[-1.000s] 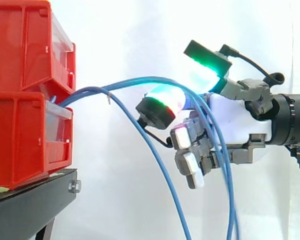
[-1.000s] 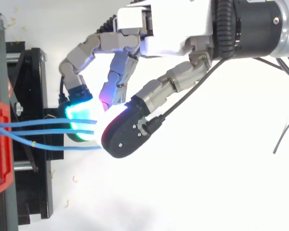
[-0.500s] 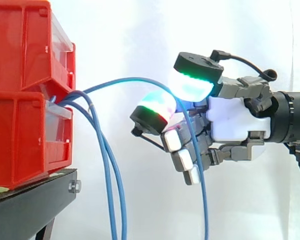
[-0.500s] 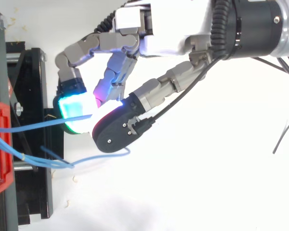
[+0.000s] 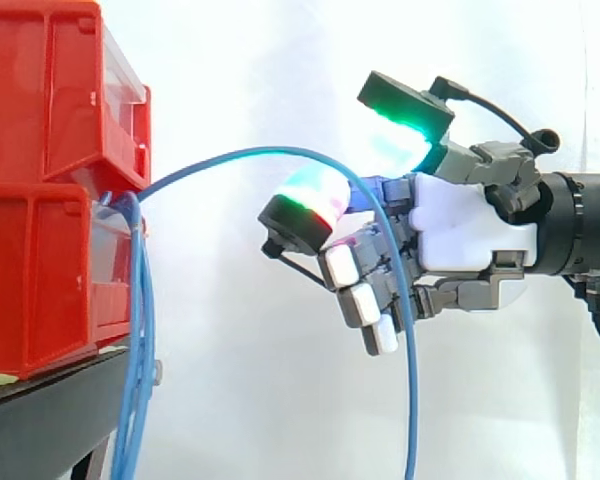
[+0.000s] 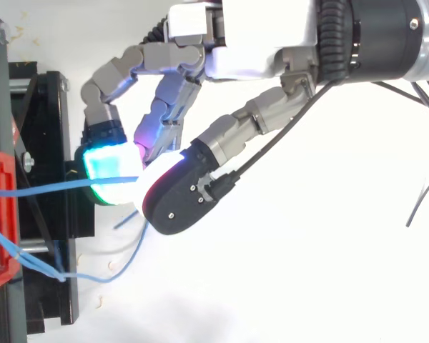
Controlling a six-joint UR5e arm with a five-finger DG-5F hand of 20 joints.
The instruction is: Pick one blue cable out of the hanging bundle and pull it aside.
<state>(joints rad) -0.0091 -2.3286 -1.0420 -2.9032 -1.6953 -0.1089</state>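
hand (image 5: 460,235) pinched one thin blue cable (image 5: 240,153) between glowing pads (image 6: 111,168) | other blue cables (image 5: 135,350) hung beside red plastic bins (image 5: 40,200) | pull called for firm pinch, slow draw away

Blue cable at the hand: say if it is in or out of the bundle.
Out. The blue cable arcs from the red bin to the hand, pinched by its fingers; other cables hang beside the bin.
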